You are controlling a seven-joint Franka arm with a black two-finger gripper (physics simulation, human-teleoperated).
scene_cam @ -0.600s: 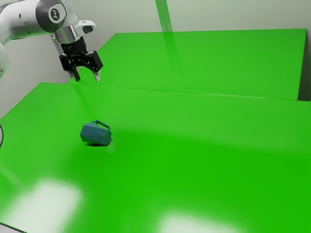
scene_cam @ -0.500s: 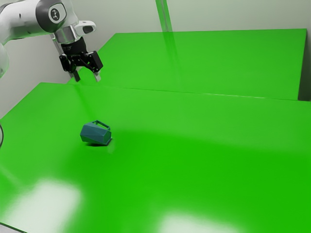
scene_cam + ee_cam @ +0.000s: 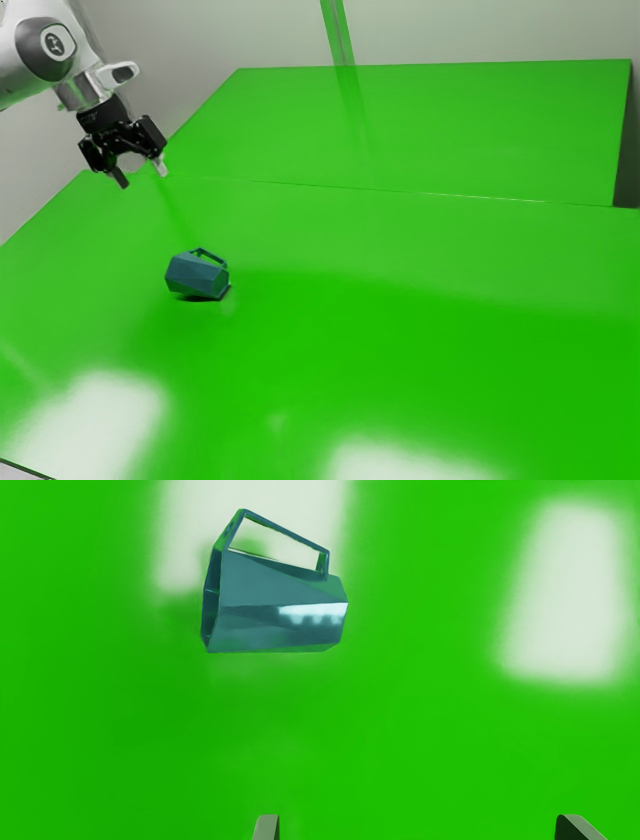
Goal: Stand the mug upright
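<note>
Green table, mug on its side

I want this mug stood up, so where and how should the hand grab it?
Probably the handle, by its long outer bar, from above, the hand straddling it. The mug lies on its side, and the thin bar stands off its body, leaving a gap.

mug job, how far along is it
Nothing looks done yet: the mug lies on its side on the green table. Nothing is in hand either: the claw hangs open, apart from the mug. Left: grip it, turn it upright, let go.
</note>
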